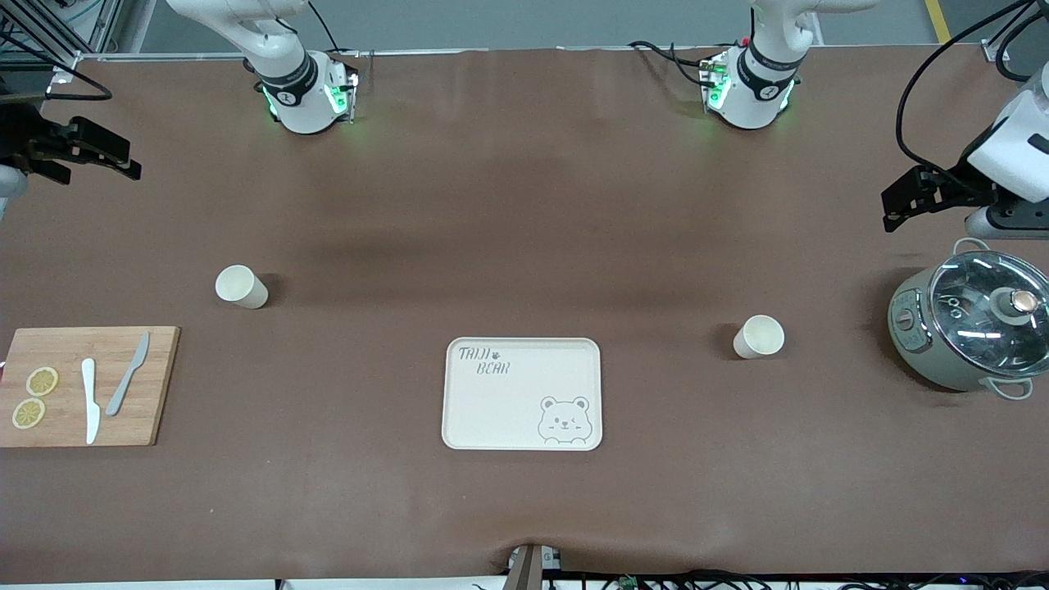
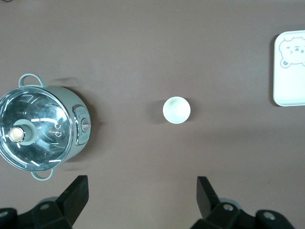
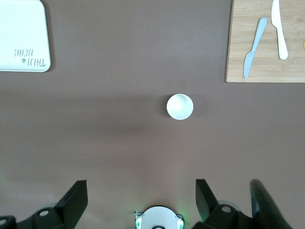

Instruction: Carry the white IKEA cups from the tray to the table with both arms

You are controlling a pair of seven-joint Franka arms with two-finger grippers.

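Observation:
Two white IKEA cups stand upright on the brown table. One cup (image 1: 241, 287) is toward the right arm's end; it also shows in the right wrist view (image 3: 179, 106). The other cup (image 1: 759, 336) is toward the left arm's end; it also shows in the left wrist view (image 2: 176, 109). My right gripper (image 1: 123, 160) hangs high over the right arm's end of the table, open and empty (image 3: 140, 193). My left gripper (image 1: 893, 211) hangs high beside the pot, open and empty (image 2: 142, 193). Neither gripper is near a cup.
A cream bear-printed tray (image 1: 522, 393) lies mid-table, nearer the front camera than both cups. A grey-green pot with a glass lid (image 1: 971, 328) stands at the left arm's end. A wooden cutting board (image 1: 156, 385) with two knives and lemon slices lies at the right arm's end.

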